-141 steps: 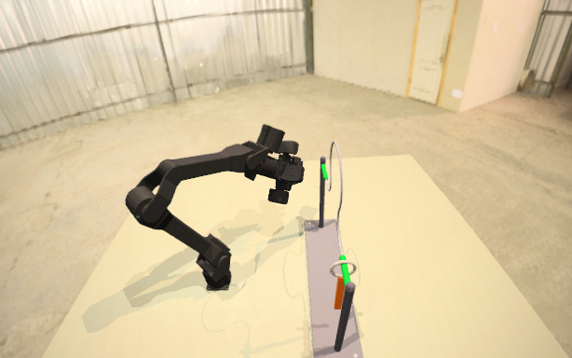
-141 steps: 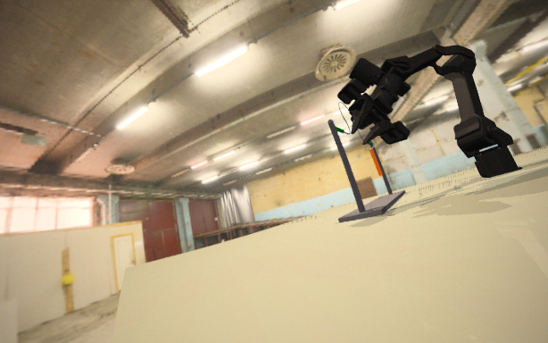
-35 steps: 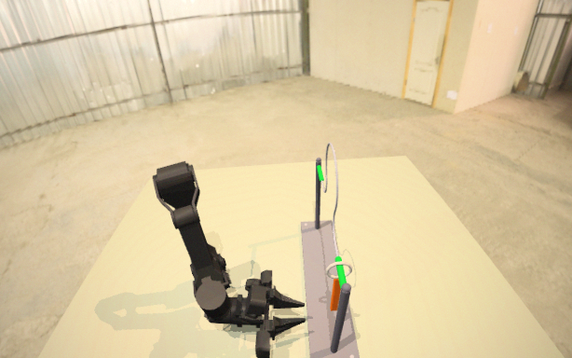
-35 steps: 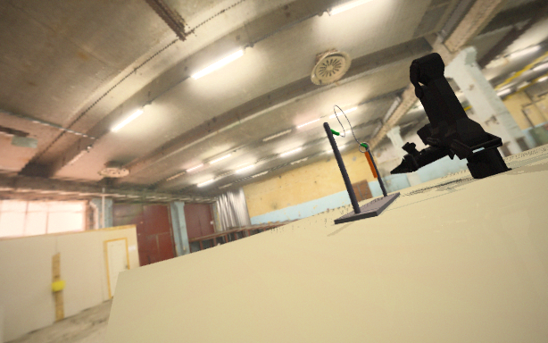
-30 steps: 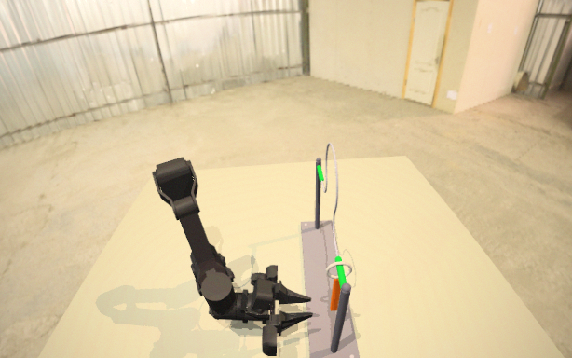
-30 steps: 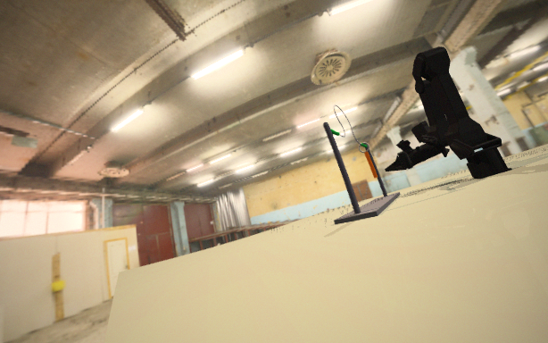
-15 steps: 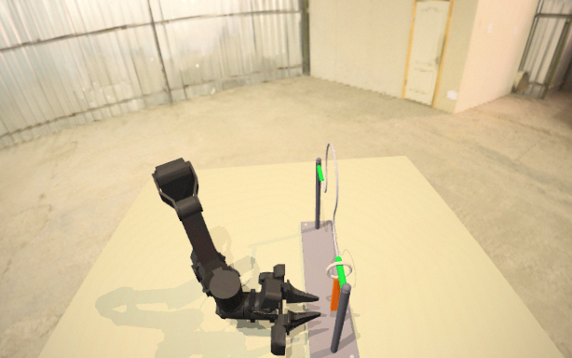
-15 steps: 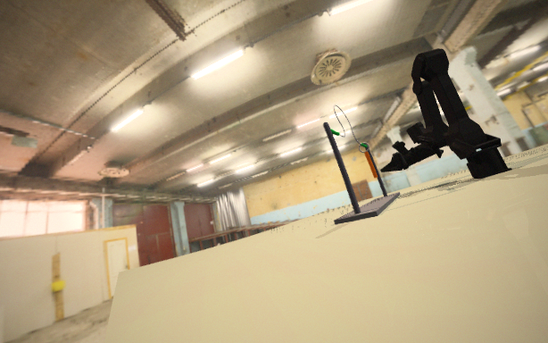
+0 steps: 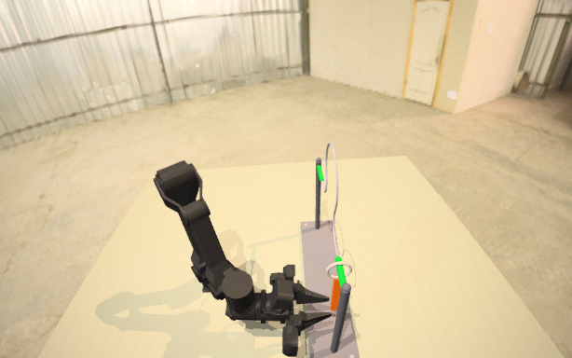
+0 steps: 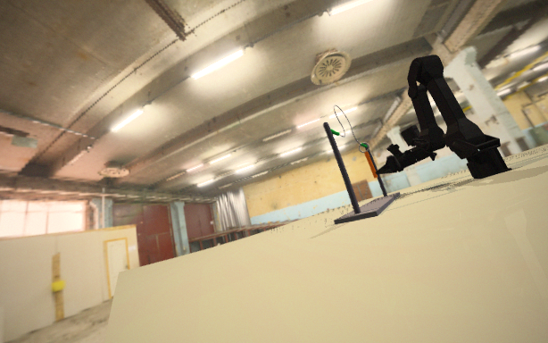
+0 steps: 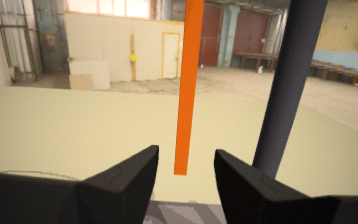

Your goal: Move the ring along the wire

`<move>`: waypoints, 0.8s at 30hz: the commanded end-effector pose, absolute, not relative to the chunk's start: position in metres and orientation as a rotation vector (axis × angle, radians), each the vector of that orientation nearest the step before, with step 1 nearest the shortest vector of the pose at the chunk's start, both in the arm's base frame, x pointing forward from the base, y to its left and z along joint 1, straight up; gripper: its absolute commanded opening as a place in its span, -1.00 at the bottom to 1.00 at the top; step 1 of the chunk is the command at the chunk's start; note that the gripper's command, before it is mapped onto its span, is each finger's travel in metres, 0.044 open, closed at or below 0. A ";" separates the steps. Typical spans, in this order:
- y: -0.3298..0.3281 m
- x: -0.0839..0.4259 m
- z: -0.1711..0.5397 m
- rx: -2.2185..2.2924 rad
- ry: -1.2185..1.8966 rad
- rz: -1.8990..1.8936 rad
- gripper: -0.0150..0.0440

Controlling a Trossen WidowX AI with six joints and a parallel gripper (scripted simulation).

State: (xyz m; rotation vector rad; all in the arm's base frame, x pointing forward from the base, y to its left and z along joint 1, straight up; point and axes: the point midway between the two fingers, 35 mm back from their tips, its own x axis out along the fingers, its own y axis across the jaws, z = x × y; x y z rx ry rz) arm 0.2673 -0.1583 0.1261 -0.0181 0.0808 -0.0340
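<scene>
The ring (image 9: 327, 271) hangs on the green part (image 9: 341, 275) next to the near post (image 9: 340, 322) (image 10: 381, 185) (image 11: 287, 90). The wire passes through it. Its orange handle (image 9: 334, 295) (image 10: 371, 165) (image 11: 187, 95) hangs down beside this post. My gripper (image 9: 329, 307) (image 10: 378, 171) (image 11: 186, 154) is partly open and holds nothing. Its fingertips are at the height of the handle's lower end. In the wrist view this end shows between the fingertips, with a gap on both sides; whether it lies between them or just beyond is hard to tell.
The post stands just right of the right finger in the wrist view. The grey wire (image 9: 336, 186) arches to the other green part (image 9: 320, 172) (image 10: 335, 132) at the far post (image 9: 318, 200) (image 10: 343, 170). The base plate (image 9: 317, 252) lies under both posts.
</scene>
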 end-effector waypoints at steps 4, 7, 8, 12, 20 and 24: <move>-0.159 0.279 0.126 -0.014 0.078 -0.035 0.05; -0.159 0.284 0.126 -0.014 0.077 -0.035 0.05; -0.159 0.285 0.125 -0.014 0.077 -0.035 0.05; -0.159 0.292 0.125 -0.014 0.076 -0.035 0.05; -0.157 0.304 0.123 -0.013 0.072 -0.035 0.05; -0.157 0.307 0.123 -0.013 0.072 -0.035 0.05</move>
